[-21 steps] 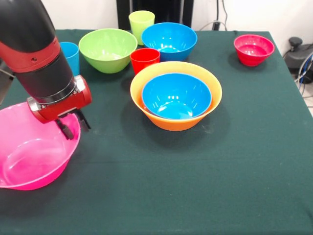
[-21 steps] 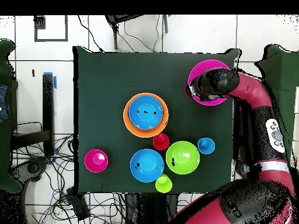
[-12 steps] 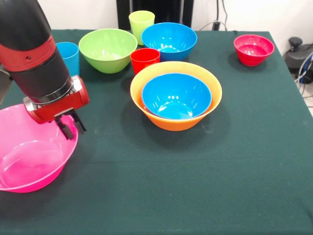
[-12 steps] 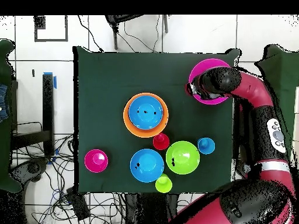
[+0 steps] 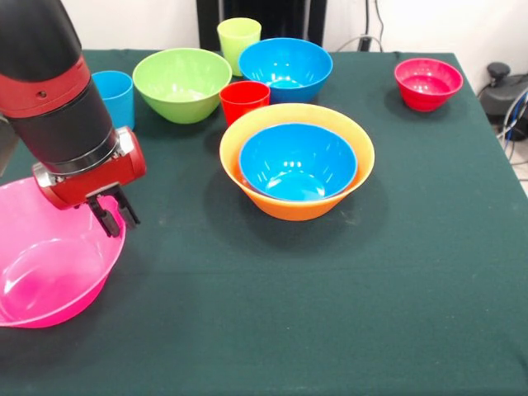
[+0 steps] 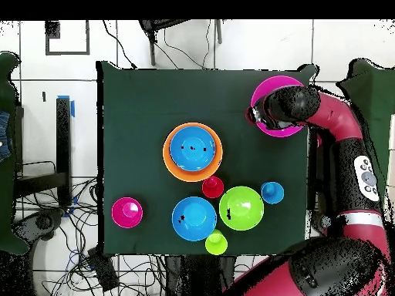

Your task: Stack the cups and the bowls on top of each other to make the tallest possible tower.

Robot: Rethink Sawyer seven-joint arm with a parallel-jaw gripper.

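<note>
One bowl (image 5: 298, 158) nests in the tower's base (image 5: 297, 203) (cups (image 5: 244, 101) behind).

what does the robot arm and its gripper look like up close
A thick round arm, black with a red band, ends past a silver ring in a boxy red gripper with two short black fingers. From overhead, the red links carry a grey button panel.

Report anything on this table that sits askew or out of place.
The pink bowl is tilted, its rim gripped by the gripper, and it is near the table's edge. Every other bowl and cup stands upright; nothing is spilled.
</note>
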